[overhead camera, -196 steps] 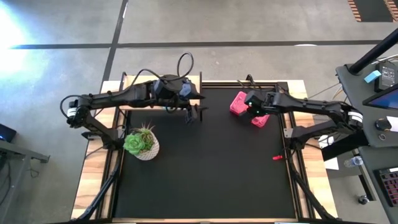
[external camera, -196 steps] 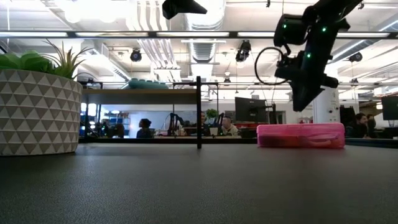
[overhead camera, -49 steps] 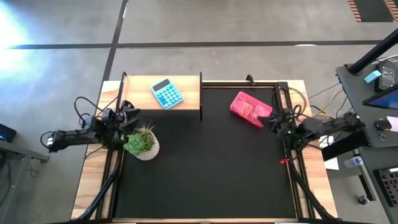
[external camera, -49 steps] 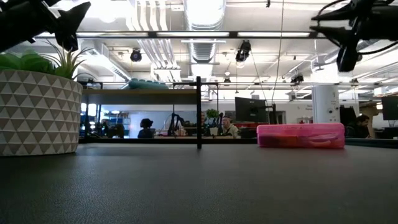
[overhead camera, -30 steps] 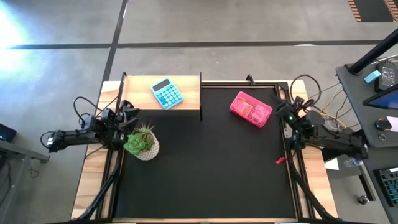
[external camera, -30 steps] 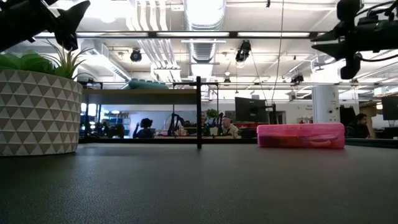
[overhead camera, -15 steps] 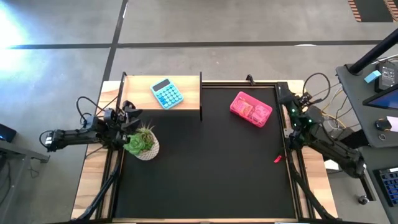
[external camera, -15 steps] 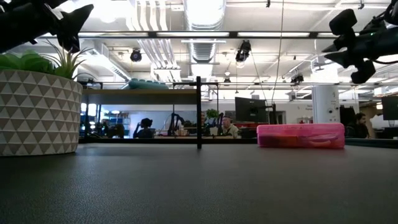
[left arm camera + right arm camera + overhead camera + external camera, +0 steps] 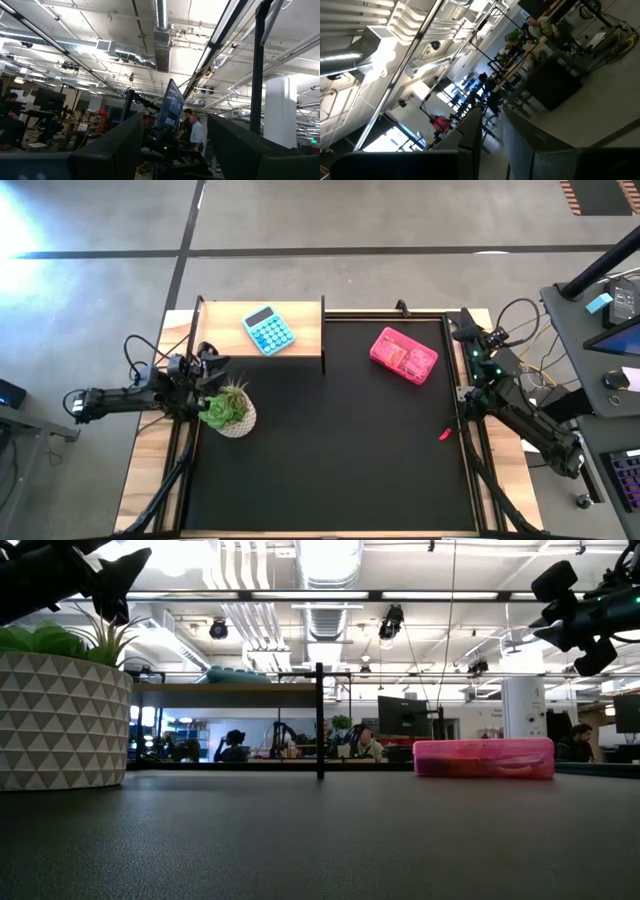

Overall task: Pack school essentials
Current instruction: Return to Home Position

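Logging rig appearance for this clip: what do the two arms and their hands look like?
The left arm and right arm are dark, slim jointed links with looped black cables. Small green lights glow near the right wrist. The left hand and right hand are dark, each with two flat fingers.

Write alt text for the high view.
A closed pink plastic supply box lies on the black table mat. The left gripper hangs beside a green potted plant at the mat's left edge, the right gripper at its right edge.
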You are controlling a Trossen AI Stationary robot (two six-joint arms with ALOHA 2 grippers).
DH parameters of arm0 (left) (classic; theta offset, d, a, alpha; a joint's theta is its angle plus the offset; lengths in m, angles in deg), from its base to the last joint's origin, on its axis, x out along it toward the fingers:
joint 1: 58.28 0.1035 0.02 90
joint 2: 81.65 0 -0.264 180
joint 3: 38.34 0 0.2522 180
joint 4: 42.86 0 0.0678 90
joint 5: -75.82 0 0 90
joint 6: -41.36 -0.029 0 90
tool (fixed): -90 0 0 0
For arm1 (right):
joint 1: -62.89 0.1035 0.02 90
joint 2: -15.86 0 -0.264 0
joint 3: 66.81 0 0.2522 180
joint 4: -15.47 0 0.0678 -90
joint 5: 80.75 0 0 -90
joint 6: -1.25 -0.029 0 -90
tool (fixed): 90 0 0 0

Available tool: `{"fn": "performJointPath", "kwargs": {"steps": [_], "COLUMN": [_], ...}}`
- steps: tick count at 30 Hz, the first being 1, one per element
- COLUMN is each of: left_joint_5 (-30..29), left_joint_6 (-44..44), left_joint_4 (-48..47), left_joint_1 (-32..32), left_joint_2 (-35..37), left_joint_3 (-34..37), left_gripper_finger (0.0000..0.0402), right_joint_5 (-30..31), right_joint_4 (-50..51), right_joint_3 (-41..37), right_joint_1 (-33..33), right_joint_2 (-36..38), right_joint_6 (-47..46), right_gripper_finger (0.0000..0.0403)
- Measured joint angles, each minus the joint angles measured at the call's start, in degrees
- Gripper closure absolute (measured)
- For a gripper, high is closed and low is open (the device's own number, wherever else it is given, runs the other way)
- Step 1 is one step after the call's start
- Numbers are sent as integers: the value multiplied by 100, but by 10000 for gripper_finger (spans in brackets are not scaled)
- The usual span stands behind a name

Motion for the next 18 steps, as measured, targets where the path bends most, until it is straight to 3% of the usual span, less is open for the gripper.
{"fn": "performJointPath", "kwargs": {"steps": [18], "left_joint_5": [3], "left_joint_6": [0], "left_joint_4": [2], "left_joint_1": [0], "left_joint_2": [-18], "left_joint_3": [0], "left_gripper_finger": [197], "right_joint_5": [10], "right_joint_4": [387], "right_joint_3": [-108], "right_joint_1": [4], "right_joint_2": [-30], "right_joint_6": [3], "right_gripper_finger": [339]}}
